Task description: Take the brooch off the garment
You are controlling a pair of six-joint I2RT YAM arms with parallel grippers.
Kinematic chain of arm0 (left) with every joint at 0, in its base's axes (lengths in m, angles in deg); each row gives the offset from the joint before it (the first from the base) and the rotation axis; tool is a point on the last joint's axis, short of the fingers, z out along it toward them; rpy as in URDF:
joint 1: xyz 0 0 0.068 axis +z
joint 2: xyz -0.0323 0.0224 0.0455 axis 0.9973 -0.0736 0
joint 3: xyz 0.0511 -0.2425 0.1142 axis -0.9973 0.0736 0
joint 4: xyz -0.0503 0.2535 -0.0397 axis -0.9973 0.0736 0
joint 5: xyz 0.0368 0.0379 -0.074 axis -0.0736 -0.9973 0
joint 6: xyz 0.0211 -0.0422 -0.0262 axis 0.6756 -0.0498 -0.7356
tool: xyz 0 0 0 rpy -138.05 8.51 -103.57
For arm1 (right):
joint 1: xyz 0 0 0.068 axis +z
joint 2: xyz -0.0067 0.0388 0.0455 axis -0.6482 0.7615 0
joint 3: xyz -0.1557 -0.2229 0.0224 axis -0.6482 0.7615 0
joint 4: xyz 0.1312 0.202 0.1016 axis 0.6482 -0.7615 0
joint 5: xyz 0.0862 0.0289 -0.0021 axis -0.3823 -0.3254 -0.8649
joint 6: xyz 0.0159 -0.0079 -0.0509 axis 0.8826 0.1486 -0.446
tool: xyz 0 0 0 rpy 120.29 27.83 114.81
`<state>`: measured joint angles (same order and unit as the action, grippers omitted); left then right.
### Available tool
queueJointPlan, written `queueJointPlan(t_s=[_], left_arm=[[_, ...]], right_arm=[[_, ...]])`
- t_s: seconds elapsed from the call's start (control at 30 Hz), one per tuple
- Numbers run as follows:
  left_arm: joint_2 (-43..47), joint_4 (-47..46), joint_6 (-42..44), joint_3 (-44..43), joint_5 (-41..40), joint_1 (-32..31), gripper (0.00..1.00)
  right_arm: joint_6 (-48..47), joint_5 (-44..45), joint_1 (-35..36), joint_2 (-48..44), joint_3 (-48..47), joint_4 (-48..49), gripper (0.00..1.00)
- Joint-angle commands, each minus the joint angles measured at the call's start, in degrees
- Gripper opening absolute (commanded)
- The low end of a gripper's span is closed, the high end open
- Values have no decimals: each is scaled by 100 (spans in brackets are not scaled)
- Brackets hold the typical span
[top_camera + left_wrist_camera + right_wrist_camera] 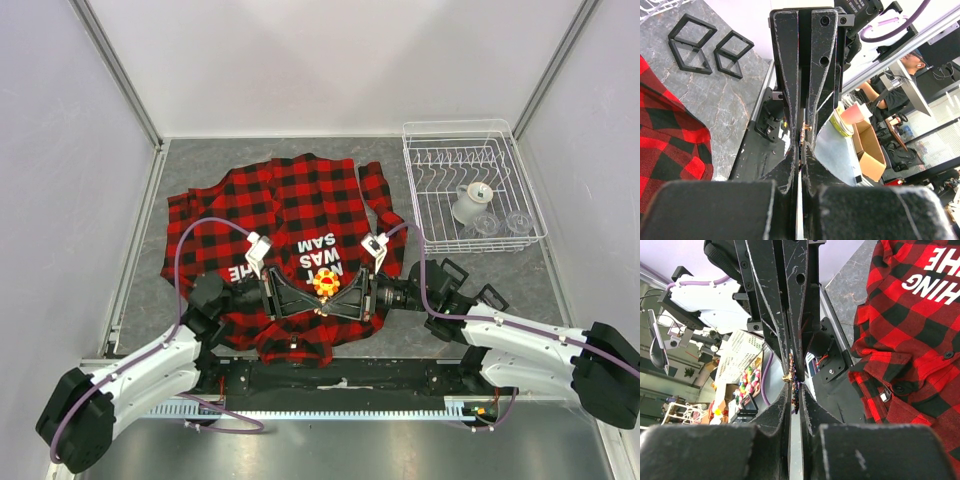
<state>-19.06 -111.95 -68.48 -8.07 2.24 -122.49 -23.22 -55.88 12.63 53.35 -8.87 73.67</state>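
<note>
The red-and-black plaid garment (pixel 290 205) with white lettering lies flat on the grey table; it also shows in the right wrist view (pixel 910 325) and the left wrist view (pixel 670 145). The small yellow, orange and red brooch (pixel 325 283) sits above its lower middle, between both grippers' tips. My left gripper (pixel 314 291) comes from the left and my right gripper (pixel 338 291) from the right, tip to tip. In the right wrist view the brooch (pixel 795 380) shows edge-on in the shut jaws (pixel 796 390), with no fabric around it. In the left wrist view the jaws (pixel 801 145) are shut at a small gold pin part (pixel 807 128).
A white wire dish rack (pixel 425 215) stands at the back right, holding a white lidded jug and glass items. Two black square frames (pixel 690 45) lie on the table right of the shirt. The metal table edge and arm bases are at the front.
</note>
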Motion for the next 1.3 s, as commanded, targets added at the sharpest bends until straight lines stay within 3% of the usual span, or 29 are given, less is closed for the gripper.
queueJointPlan(t_s=[0.0,0.27,0.73,0.93,0.97,1.03,1.17,1.2,1.27], left_arm=[[197,-49,189,-222,223,-38,2],[145,434,312,-336,91,-38,2],[109,426,277,-354,64,-38,2],[92,513,286,-389,29,-38,2],[83,635,286,-398,-40,-38,2],[92,881,277,-468,-163,-38,2],[-31,1822,163,-775,-629,-29,2],[-75,2041,154,-915,-639,-29,2],[-136,2139,136,-1030,-613,-29,2]], right_arm=[[28,684,-65,-38,70,-67,6],[45,790,-57,-293,316,179,5],[54,852,-39,-478,430,258,18],[-51,773,-21,-530,360,74,38],[-121,694,-21,-531,334,22,48],[-314,597,-21,-644,211,-320,55],[-1385,894,-21,-996,-298,-2005,75],[-1692,1348,-21,-1127,-439,-2862,78],[-2256,1729,-13,-1277,-712,-3344,83]])
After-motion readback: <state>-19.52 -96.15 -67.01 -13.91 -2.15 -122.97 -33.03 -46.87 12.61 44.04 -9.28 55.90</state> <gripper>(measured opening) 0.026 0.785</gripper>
